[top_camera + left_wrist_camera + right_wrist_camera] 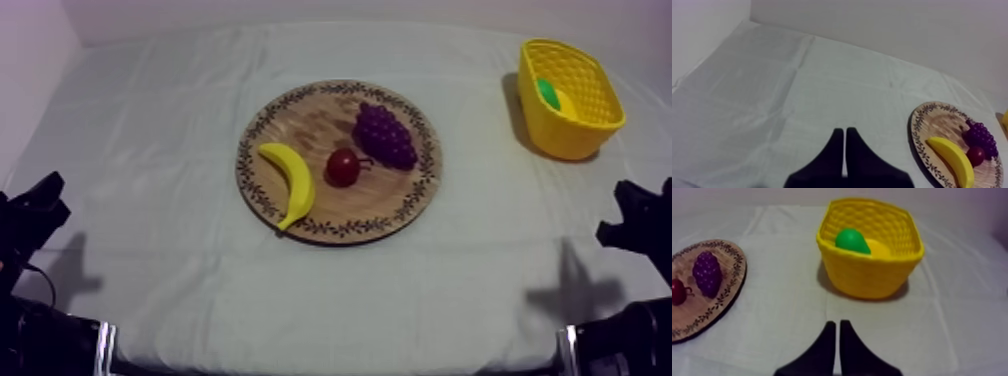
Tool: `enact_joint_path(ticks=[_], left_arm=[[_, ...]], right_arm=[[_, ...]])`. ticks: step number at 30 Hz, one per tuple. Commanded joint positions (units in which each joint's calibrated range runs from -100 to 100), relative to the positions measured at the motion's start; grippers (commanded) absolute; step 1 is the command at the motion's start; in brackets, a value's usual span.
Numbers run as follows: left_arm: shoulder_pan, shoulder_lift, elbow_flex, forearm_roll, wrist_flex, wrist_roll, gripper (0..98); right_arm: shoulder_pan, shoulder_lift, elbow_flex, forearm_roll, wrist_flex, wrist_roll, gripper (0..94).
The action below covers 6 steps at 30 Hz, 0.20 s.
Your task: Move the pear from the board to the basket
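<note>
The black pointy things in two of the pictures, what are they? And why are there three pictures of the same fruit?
They are a robot's two hands. The robot has two arms, one at each side of a table under a grey-white cloth. One picture is taken from above the table. The other two are taken from the arms themselves, so each looks out past its own hand. The left hand is over bare cloth near the wooden board. The right hand points at the yellow basket. Both hands are shut, with their fingers pressed together, and they hold nothing. On the board lie a banana, a bunch of grapes and a small red fruit. The pear sits inside the basket.
</note>
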Motion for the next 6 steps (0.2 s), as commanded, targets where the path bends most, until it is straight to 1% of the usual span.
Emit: enact_joint_path(ticks=[1,6], left_arm=[[0.0,0.0,0.0,0.02,0.0,0.0,0.1],[0.0,0.0,0.0,0.02,0.0,0.0,0.1]], right_arm=[[0.0,0.0,0.1,-0.1,0.1,4.4,0.2],[0.0,0.0,0.2,-0.2,-0.2,5.9,0.2]])
